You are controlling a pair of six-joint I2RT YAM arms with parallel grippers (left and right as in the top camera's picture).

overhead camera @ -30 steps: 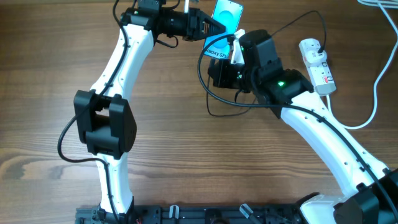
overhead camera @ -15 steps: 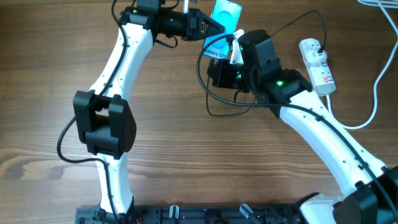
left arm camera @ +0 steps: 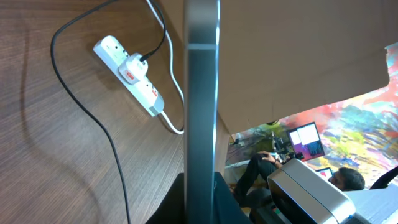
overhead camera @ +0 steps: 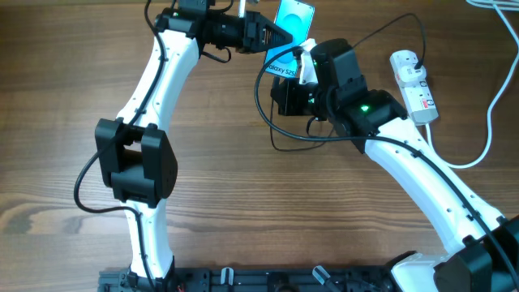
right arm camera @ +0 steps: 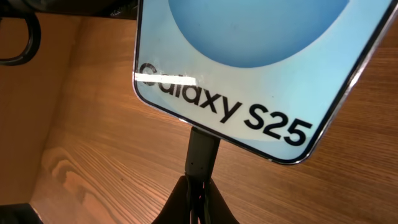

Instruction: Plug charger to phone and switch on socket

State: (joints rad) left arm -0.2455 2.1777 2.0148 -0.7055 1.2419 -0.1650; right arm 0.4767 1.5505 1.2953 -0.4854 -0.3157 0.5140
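The phone [overhead camera: 293,18], cyan screen with a white "Galaxy S25" strip, is held off the table at the back. My left gripper [overhead camera: 274,34] is shut on its side; the left wrist view shows its grey edge [left arm camera: 201,93] standing upright between my fingers [left arm camera: 200,198]. My right gripper [right arm camera: 199,193] is shut on the charger connector [right arm camera: 202,155], whose tip meets the phone's [right arm camera: 261,56] bottom edge below the "Galaxy S25" print. The thin black charger cable [overhead camera: 284,148] loops over the table. The white socket [overhead camera: 413,85] lies at the right, also in the left wrist view [left arm camera: 127,71].
The socket's thick white cord [overhead camera: 491,113] curves off to the right edge. My right arm [overhead camera: 405,162] crosses the table's right half, my left arm [overhead camera: 142,122] the left half. The bare wooden table [overhead camera: 259,219] lies between them.
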